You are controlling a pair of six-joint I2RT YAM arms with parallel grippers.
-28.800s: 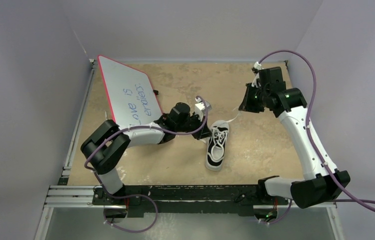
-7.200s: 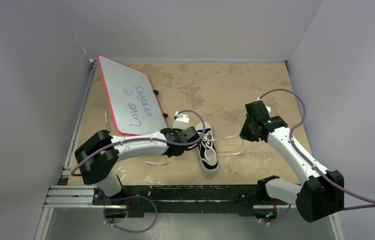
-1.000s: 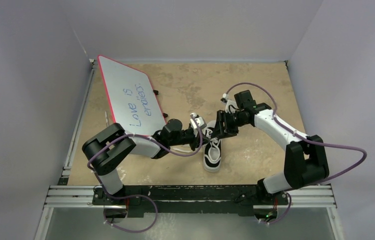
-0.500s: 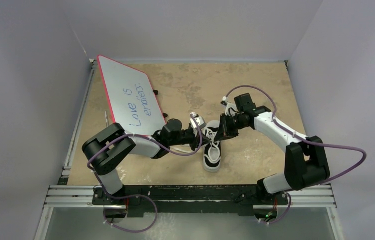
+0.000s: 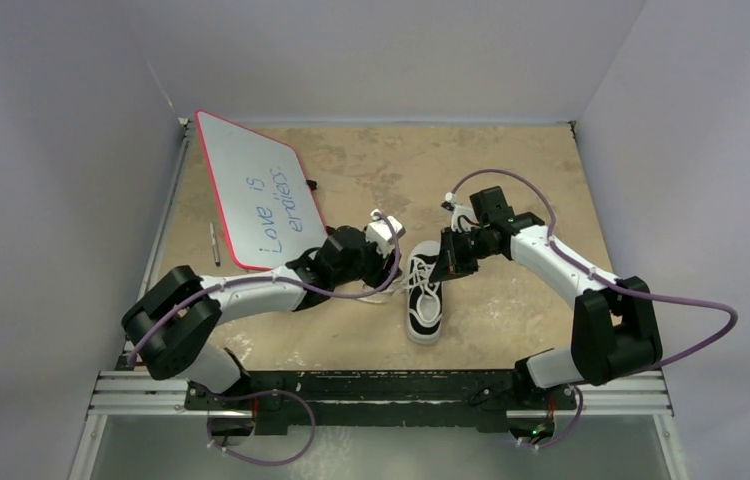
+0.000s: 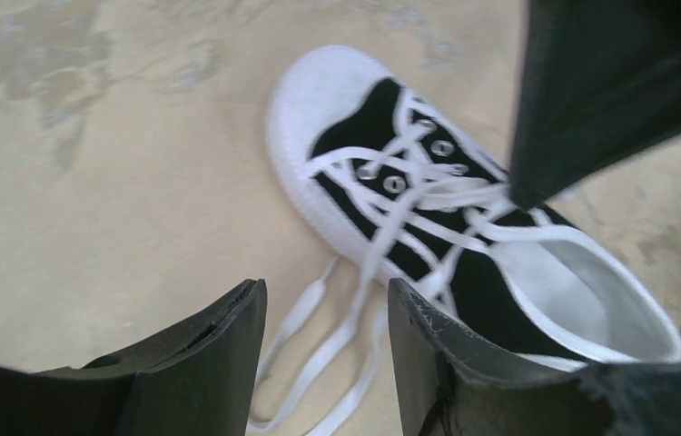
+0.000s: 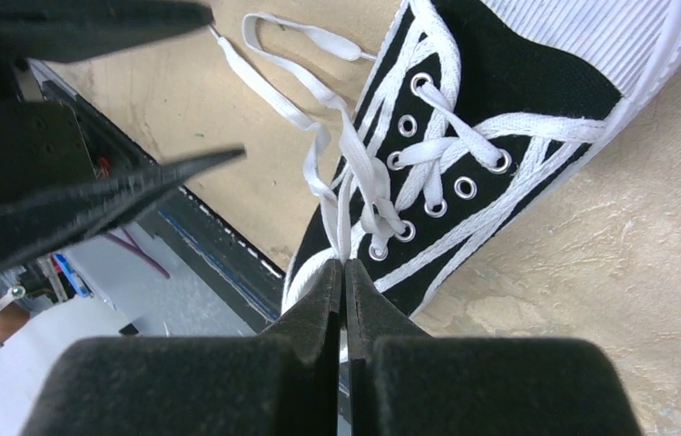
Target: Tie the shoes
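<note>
White laces (image 7: 337, 173) trail loose, no bow yet, from the black shoe (image 5: 425, 290) at mid-desk (image 5: 511, 180). Right gripper (image 7: 344, 270) has its jaws pinched on the laces by the top eyelets. Left gripper (image 6: 326, 304) is on the move just left, jaws apart and empty. Tying looks barely begun.

right wrist | right jaws pressed together, tips pinching a white lace (image 7: 355, 177) near the top eyelets | black shoe (image 7: 537, 82) with white stripes lay on the tan tabletop (image 7: 636, 300) | loose lace ends trailed left
</note>
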